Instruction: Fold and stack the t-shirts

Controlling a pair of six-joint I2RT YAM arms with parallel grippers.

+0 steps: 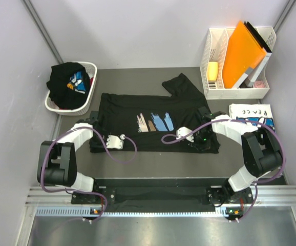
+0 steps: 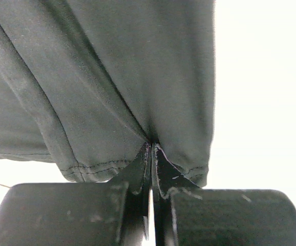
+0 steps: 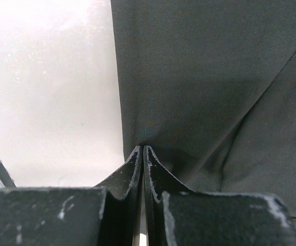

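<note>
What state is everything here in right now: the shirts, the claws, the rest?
Printed black t-shirt: partly folded, print up, pinched by both grippers.
Left gripper: shut on its fabric.
Right gripper: shut on its fabric.
White tee: folded, lying flat.
Second black tee: crumpled in the laundry basket.
Orange folder: standing in the white organizer.

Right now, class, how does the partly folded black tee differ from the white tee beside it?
The black tee lies partly folded; the white tee is folded. The left pincer and right pincer pinch the black tee, not the white tee. The black tee shows brush strokes, the white tee letters. Both lie on the table.
</note>
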